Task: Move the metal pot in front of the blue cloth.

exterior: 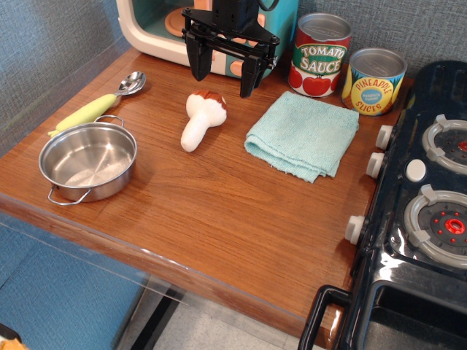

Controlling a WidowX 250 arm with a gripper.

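Observation.image gives you the metal pot [88,161] upright at the table's left edge, mouth up, its two wire handles lining up from near-left to far-right. It sits well apart from the blue cloth [302,134], which lies flat toward the right. The gripper [222,71] hangs at the back with jaws spread wide, holding nothing. Between pot and cloth lies a toy mushroom [202,119], cap pointing away from you. A spoon [99,103] rests just behind the pot. The wooden table [219,211] meets a black stove [427,219] on the right, two cans [319,55] by the blue wall
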